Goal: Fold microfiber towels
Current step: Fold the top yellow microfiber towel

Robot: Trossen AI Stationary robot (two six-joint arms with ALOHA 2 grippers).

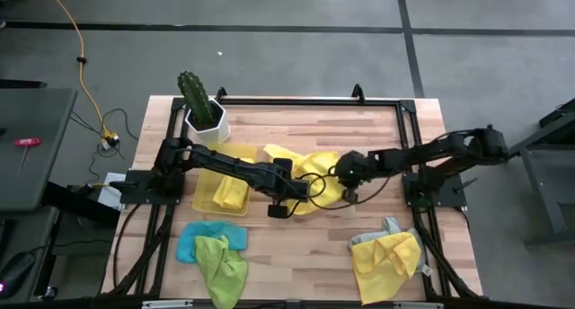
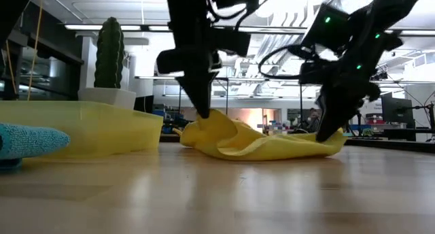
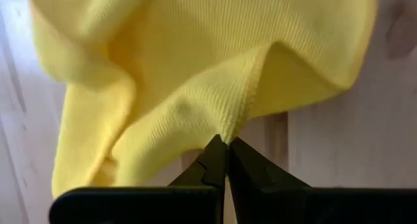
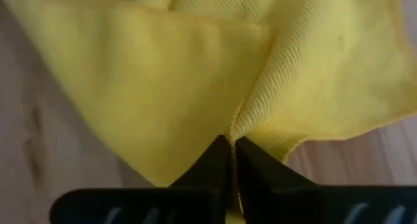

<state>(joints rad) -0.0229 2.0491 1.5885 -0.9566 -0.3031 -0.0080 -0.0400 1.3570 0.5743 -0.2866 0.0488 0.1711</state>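
Note:
A crumpled bright yellow towel (image 1: 314, 170) lies on the wooden table's middle and also shows in the low view (image 2: 258, 145). My left gripper (image 1: 284, 207) is shut on its near left part. My right gripper (image 1: 349, 194) is shut on its near right part. A folded yellow towel (image 1: 231, 194) lies in the translucent yellow tray (image 1: 205, 199). A light blue towel (image 1: 190, 242) and a lime green towel (image 1: 223, 269) lie at the near left. A yellow towel (image 1: 386, 260) lies over a grey one (image 1: 388, 226) at the near right. My left gripper pinches a fold at the towel's edge (image 3: 231, 123) between its two fingertips, coming from above and pointing down. The cloth rises to a small peak at the fingers (image 2: 212, 120), and the rest lies on the table. My right gripper pinches a crease at the towel's edge (image 4: 236, 123) between its two fingertips, slanting down from above. That right end of the towel (image 2: 334, 144) sits low, at or just above the table.
A cactus in a white pot (image 1: 203, 110) stands at the far left, behind the tray. A black frame rail (image 1: 305, 101) runs round the table's edges. Bare wood shows between the two towel heaps at the near middle (image 1: 296, 255).

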